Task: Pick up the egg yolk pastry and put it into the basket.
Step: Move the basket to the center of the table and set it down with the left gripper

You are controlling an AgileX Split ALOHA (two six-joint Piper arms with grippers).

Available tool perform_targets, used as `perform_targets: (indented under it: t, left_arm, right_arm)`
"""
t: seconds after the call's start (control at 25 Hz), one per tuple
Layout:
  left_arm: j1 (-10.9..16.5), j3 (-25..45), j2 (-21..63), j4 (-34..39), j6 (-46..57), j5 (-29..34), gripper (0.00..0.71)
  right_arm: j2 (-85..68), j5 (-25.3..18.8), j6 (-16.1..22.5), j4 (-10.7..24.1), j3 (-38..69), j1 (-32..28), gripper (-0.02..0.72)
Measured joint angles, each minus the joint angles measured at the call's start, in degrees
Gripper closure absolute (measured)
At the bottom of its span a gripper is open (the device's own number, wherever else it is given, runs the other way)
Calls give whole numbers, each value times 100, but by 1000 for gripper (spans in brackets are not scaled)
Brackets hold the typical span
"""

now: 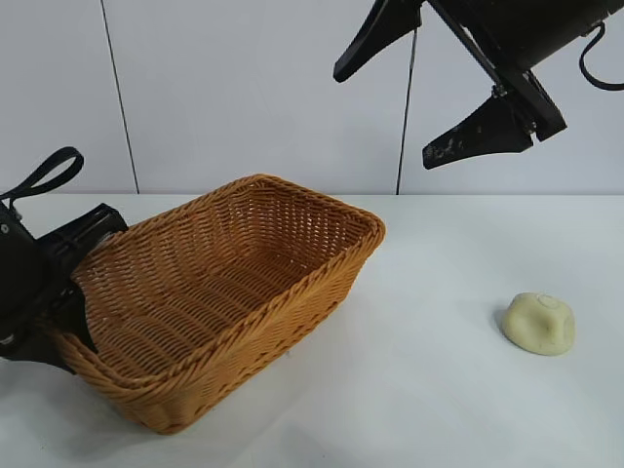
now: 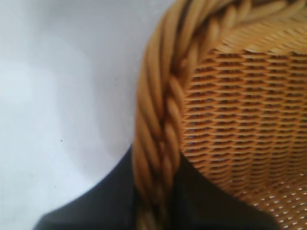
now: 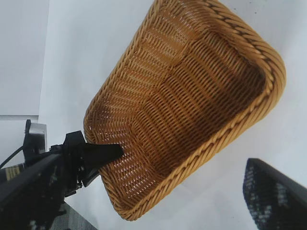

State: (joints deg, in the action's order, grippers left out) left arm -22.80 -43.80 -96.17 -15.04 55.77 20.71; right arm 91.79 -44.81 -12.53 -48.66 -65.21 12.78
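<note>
The egg yolk pastry, a small pale cream dome, lies on the white table at the right, clear of both arms. The woven tan basket stands left of centre. My left gripper is at the basket's left end, shut on the braided rim; the rim runs between its two black fingers. My right gripper hangs high above the table at the upper right, open and empty, well above the pastry. In the right wrist view the basket has nothing in it, and both of my right fingertips show at the edges.
White table surface stretches between the basket and the pastry. A white panelled wall stands behind. The left arm's black body sits by the basket's end.
</note>
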Motion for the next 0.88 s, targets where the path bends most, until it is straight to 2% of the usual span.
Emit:
perform_targets:
  t: [0.16, 0.48, 0.6, 0.76, 0.88]
  left_arm:
    - [88, -757, -6, 29, -713, 643, 604]
    - [662, -1824, -264, 1, -2336, 1757, 605]
    - [681, -2245, -644, -311, -3269, 2191, 605]
    - [681, -2944, -1196, -1091, -4574, 2712, 605]
    - [681, -3390, -1568, -1374, -5210, 3173, 605]
  right_arm:
    - [0, 0, 0, 0, 0, 0, 10]
    - [0, 0, 0, 0, 0, 0, 10]
    - [0, -6, 0, 0, 0, 0, 10]
    - [0, -26, 0, 5, 0, 0, 10]
    - [0, -65, 0, 5, 0, 0, 10]
